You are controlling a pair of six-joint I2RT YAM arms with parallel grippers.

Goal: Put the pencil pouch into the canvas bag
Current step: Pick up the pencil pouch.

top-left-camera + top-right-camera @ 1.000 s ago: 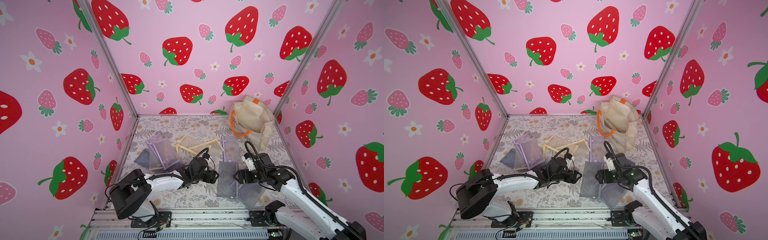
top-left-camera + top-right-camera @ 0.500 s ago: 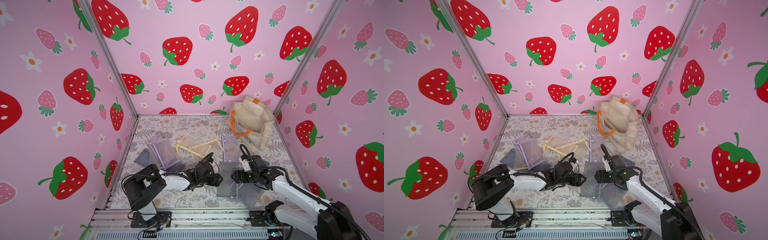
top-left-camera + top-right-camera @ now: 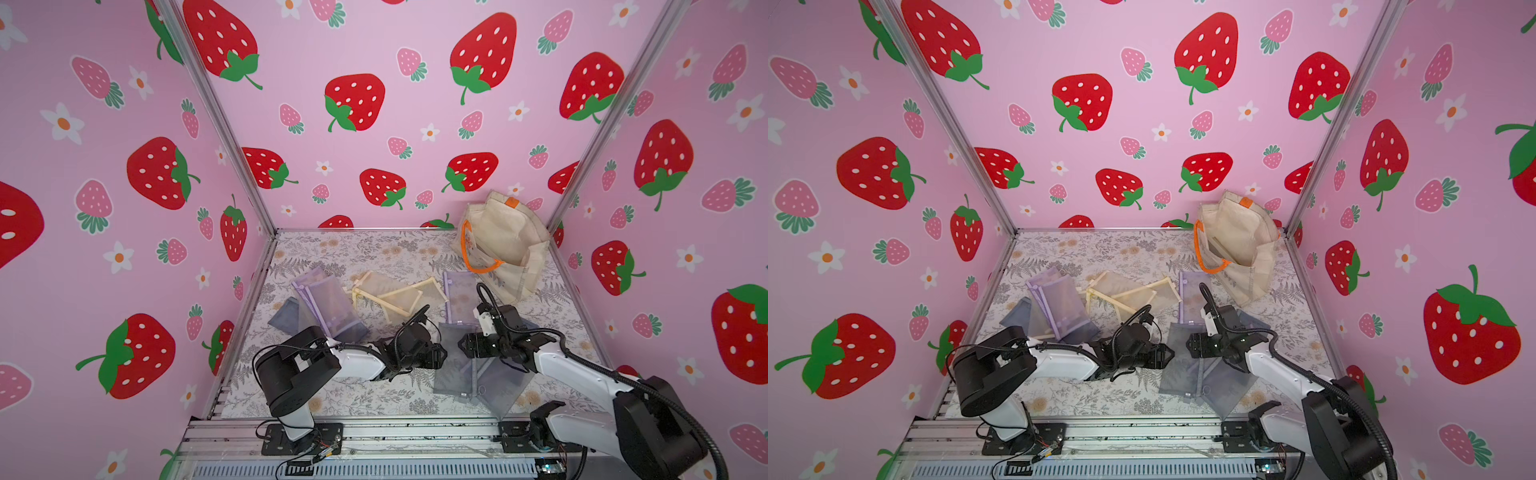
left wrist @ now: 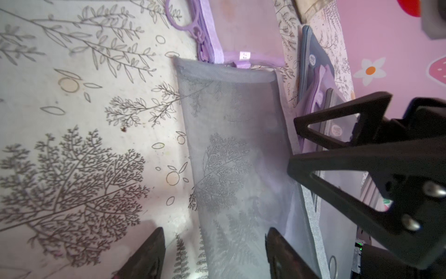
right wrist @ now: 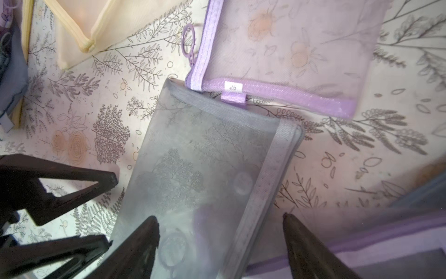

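Saw a floral mat (image 3: 332, 257) across the lower middle of both top views. Found the bag (image 3: 505, 245) slumped at the mat's upper right corner, mouth open, orange handle toward frame centre. Noted cream pouches (image 3: 399, 297) at mid-mat, left of the bag. Found the grey pouch (image 3: 453, 365) lying flat at lower centre-right, well apart from the bag, one end overlapping the tab of a purple pouch (image 3: 459, 297) just above it in frame. Spotted the left gripper (image 3: 441, 356) at that pouch's left edge and the right gripper (image 3: 463, 347) over its upper part, tips facing each other. Saw both sets of jaws standing open and clamping nothing: the left gripper's fingers (image 4: 149, 253) straddled one long edge of the grey pouch (image 4: 231, 157), and the right gripper's fingers (image 5: 140, 246) straddled its zipper edge.
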